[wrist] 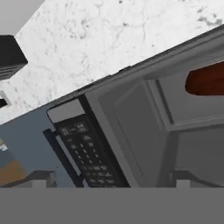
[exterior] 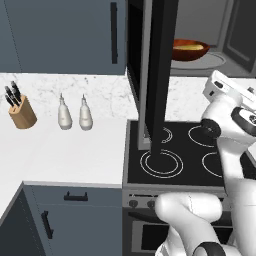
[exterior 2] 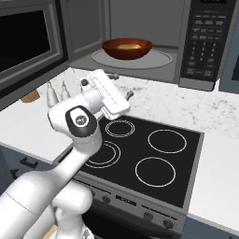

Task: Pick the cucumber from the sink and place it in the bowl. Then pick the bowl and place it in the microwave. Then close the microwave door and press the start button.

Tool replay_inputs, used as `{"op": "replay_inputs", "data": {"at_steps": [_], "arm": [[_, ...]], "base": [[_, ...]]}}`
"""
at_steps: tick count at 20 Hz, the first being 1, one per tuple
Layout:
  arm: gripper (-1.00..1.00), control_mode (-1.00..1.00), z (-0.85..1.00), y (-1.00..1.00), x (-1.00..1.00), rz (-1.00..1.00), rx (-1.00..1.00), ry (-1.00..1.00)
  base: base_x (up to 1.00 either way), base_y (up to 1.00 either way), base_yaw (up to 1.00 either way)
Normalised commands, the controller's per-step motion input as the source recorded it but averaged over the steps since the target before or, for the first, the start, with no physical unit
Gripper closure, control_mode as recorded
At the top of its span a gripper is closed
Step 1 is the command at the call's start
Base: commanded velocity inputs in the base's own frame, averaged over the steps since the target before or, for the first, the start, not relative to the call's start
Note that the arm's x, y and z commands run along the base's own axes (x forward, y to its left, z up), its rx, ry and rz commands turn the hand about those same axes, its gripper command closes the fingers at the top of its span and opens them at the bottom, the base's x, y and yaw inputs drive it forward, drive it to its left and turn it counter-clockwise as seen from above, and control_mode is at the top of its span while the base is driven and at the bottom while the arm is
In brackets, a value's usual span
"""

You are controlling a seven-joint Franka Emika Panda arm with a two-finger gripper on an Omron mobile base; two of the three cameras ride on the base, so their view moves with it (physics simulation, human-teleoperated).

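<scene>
The bowl (exterior 2: 127,48) sits inside the microwave (exterior 2: 186,42), upright on the round pale turntable, roughly centred on it. It is shallow and round, reddish-brown outside with a yellowish inside, and a small yellow-orange cucumber (exterior 2: 125,46) lies in its hollow. The microwave is a wide black box with a grey interior, mounted above the stove; its keypad panel stands at 3 o'clock from the bowl. The microwave door (exterior: 161,75) hangs wide open, swung out to the 9 o'clock side over the stove, a tall black panel seen nearly edge-on from the left base view.
</scene>
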Motion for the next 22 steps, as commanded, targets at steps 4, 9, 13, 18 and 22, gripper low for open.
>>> {"op": "replay_inputs", "data": {"at_steps": [4,9,13,18,22], "arm": [[-1.00,-1.00,-0.34,0.04,-0.18,-0.17,-0.29,-0.08],[-1.00,-1.00,-0.19,0.30,-0.05,-0.22,-0.31,-0.05],[-1.00,-1.00,-0.04,0.48,0.00,-0.23,-0.24,-0.02],[-1.00,-1.00,0.01,0.72,0.00,-0.17,-0.15,-0.01],[-1.00,-1.00,-0.14,0.74,0.00,-0.16,-0.16,0.03]], "base": [[0.00,0.00,0.00],[0.00,0.00,0.00],[0.00,0.00,0.00],[0.00,0.00,0.00],[0.00,0.00,0.00]]}}
